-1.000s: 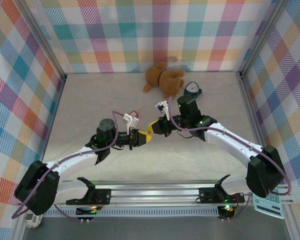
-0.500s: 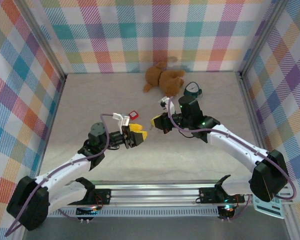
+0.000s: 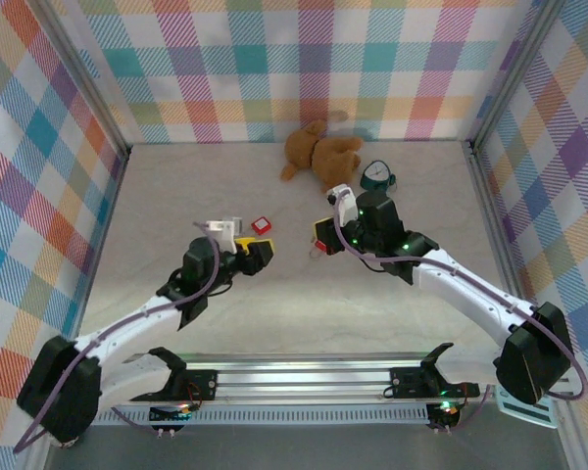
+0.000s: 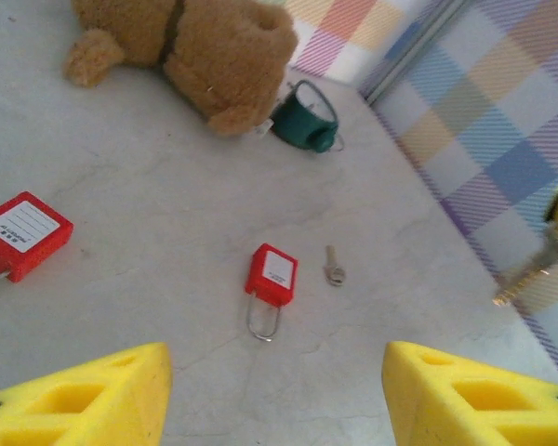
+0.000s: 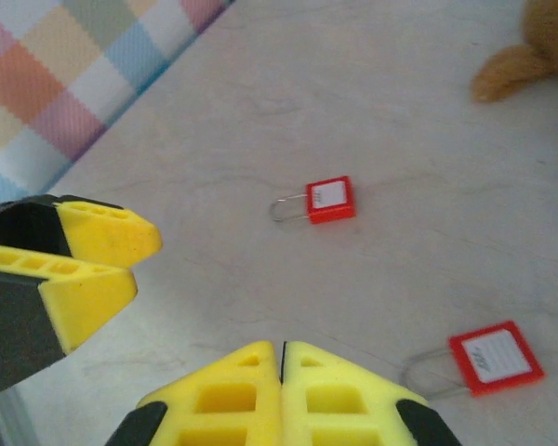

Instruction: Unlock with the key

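Over the table (image 3: 167,186), the left gripper (image 4: 274,358) hangs spread open on the near side of the small red padlock (image 4: 272,275). The right gripper (image 5: 281,348) is pinched shut, apparently on a dangling metal piece (image 4: 528,277). The key (image 4: 333,267) lies just right of the padlock, apart from it. It would be best to drop squarely over the padlock's body, clamp its side edges, spare the key, and leave the end opposite the shackle (image 4: 263,321) exposed.

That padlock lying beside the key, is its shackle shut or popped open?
Shut, it seems: in the left wrist view both shackle legs run into the red padlock beside the key.
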Robot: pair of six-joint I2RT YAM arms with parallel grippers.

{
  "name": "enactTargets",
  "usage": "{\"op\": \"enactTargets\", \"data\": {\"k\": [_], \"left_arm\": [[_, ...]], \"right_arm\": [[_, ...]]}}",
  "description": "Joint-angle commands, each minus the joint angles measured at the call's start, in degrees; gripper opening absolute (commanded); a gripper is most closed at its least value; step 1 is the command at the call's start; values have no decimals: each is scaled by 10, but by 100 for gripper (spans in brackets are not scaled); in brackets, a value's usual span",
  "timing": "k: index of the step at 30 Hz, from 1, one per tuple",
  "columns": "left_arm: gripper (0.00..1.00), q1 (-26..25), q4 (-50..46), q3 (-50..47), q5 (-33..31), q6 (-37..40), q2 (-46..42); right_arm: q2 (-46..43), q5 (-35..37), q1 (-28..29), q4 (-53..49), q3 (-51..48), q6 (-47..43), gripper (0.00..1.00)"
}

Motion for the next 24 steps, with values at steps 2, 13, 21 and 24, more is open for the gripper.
{"op": "enactTargets", "data": {"k": [2,13,21,24], "left_arm": [[60,-37,-85,88,-65,67,75],[56,-90,-382,451,-131,106,398],[65,-145,-613,737,-178,171,617],[64,-155,-665,805,-202,179,668]], "right_arm": [[-37,100,-11,2,-40,40,5],[-139,139,-94,-90,-97,76,5],[-170,139,-112,-119,-106,86,5],[-168,138,-113,-127,-99,84,5]]}}
